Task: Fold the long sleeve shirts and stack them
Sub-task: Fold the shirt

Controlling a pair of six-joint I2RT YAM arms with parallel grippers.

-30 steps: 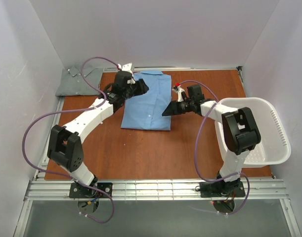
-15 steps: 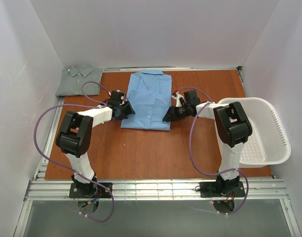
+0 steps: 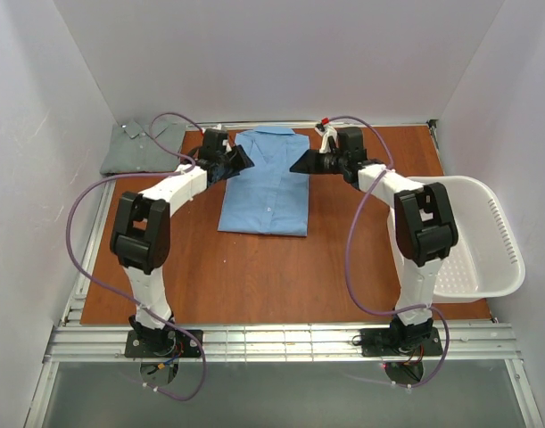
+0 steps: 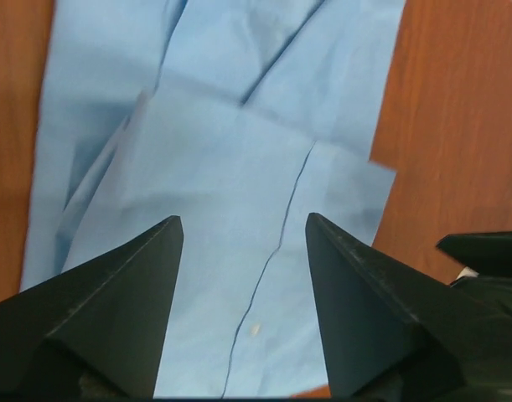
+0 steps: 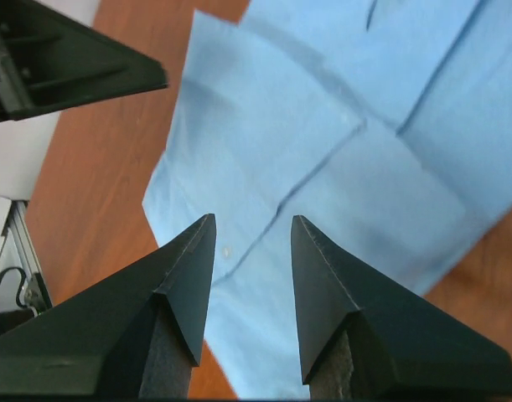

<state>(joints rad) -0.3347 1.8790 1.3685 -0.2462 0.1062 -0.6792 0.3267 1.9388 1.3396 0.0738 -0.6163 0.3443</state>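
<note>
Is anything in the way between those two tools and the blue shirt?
Nothing visible does. The left tool and right tool hang open at either side of the blue shirt, with only its bare cloth ahead of them.

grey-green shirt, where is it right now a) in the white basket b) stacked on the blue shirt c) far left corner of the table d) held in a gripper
C: the grey-green shirt lies at the far left corner, apart from the blue shirt and the basket.
</note>
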